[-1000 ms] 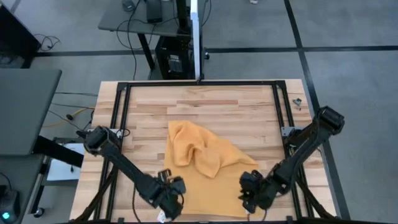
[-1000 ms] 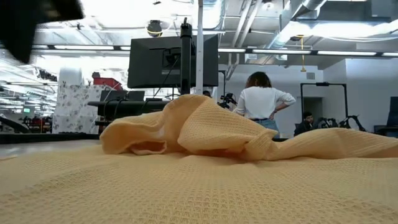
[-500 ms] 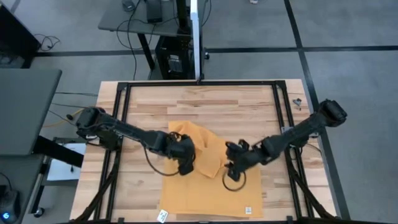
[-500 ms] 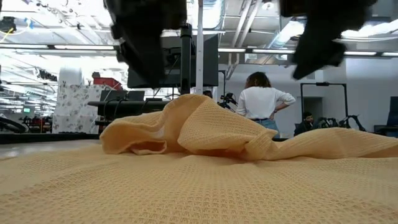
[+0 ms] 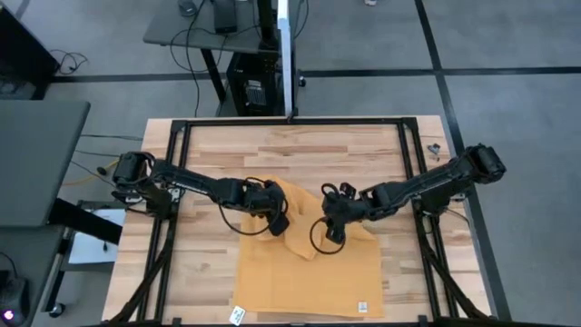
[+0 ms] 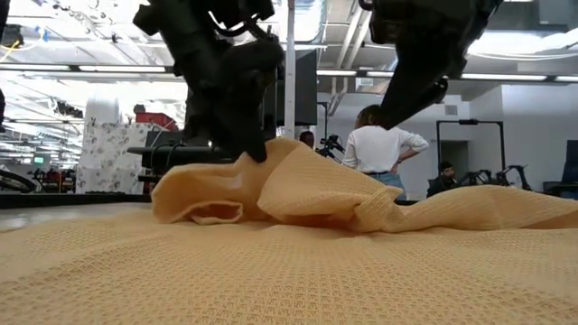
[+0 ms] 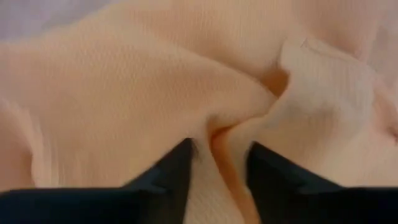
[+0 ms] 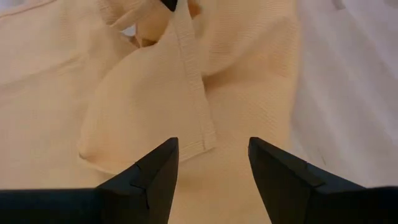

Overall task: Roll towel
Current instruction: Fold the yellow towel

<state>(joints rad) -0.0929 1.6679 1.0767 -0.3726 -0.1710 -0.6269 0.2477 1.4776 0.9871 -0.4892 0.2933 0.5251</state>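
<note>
The mustard-orange towel (image 5: pixel 309 268) lies on the wooden table. Its near part is spread flat, with a white tag (image 5: pixel 360 306) near the near right corner. Its far part is bunched into raised folds (image 6: pixel 298 185). My left gripper (image 5: pixel 278 224) is open and down on the left of the bunch, with a fold between its fingers in the left wrist view (image 7: pixel 221 162). My right gripper (image 5: pixel 329 225) is open and hangs above the right of the bunch (image 6: pixel 397 108), clear of it. A hemmed edge (image 8: pixel 196 93) lies below its fingers. My left gripper comes from above, pointing down. Its open fingers stand on either side of a raised fold (image 7: pixel 225 134) in the towel's bunched far part. A fingertip (image 6: pixel 256 149) reaches the top of the bunch. The fold is not pinched, and the towel rests on the table.
A black frame rail (image 5: pixel 172 182) runs round the tabletop. Small parts (image 5: pixel 434 150) lie at the far right corner. Bare wood (image 5: pixel 309 150) shows beyond the towel. In the low view a person (image 6: pixel 384 149) stands in the room behind the table.
Both grippers have gone from the towel's near corners toward the table's far edge and inward, to the bunched middle. My left gripper has come down onto the bunch, whose left side has shifted a little. The near part lies flat.
</note>
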